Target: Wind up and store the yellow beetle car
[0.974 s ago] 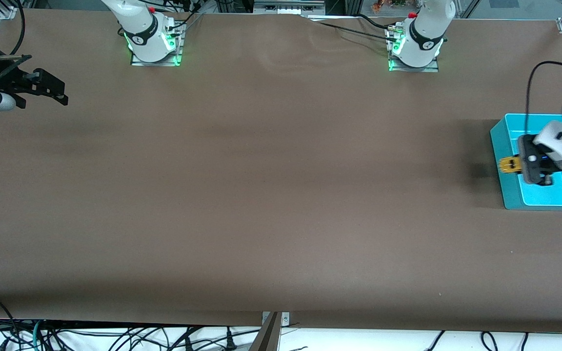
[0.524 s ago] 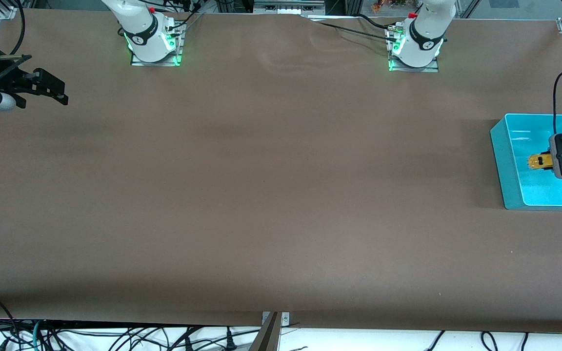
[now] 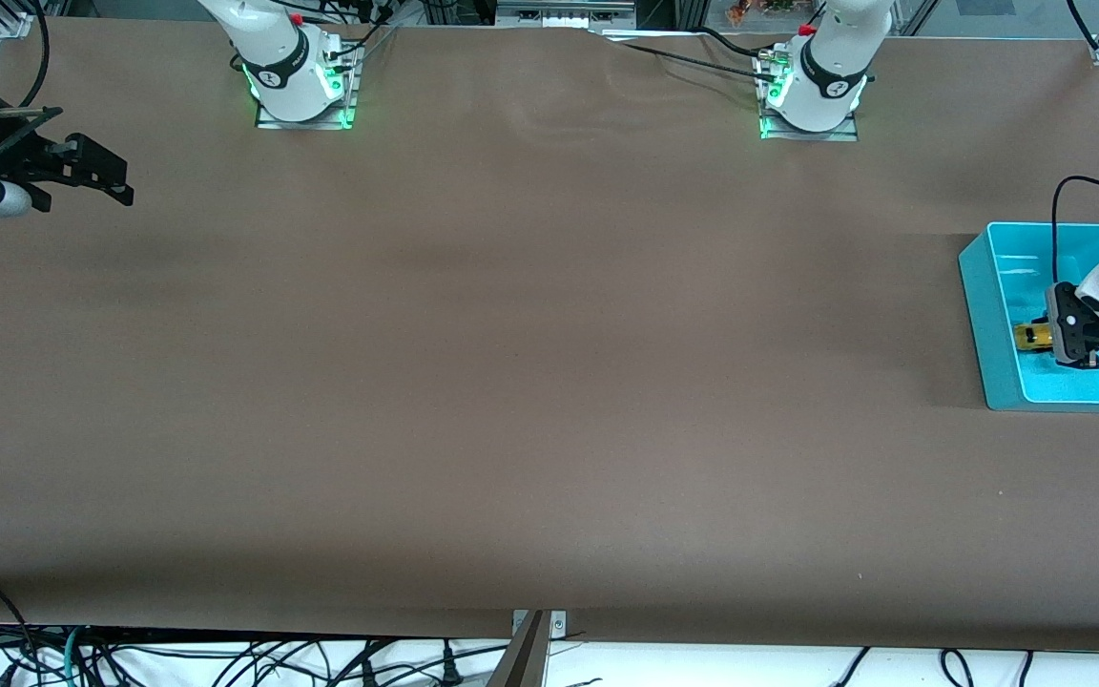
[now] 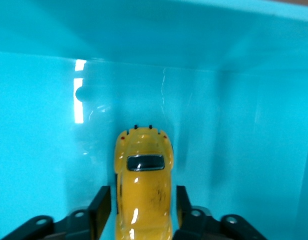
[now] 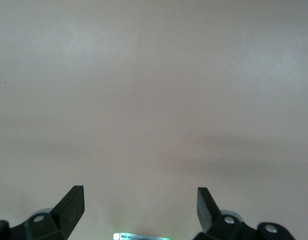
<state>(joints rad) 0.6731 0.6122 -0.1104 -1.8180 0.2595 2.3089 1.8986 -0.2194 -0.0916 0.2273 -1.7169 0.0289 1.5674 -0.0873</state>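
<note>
The teal bin [image 3: 988, 315] runs off the front view's edge at the left arm's end of the surface [image 3: 549, 382], and the left hand [image 3: 1053, 336] covers part of the yellow beetle car [image 3: 1032, 335].

we see a robotics laboratory. two white arm bases [image 3: 297, 72] are bolted to metal plates along one edge of a wide desk [image 3: 511, 382] covered in a plain brown sheet, each base ringed with a green status light. aluminium framing [image 3: 20, 19] stands at the desk's corners, and black cables [image 3: 225, 658] lie tangled under the edge nearest the front camera. a black gripper hangs over the right arm's end of the desk. a turquoise plastic bin [image 3: 988, 324] rests at the left arm's end.
</note>
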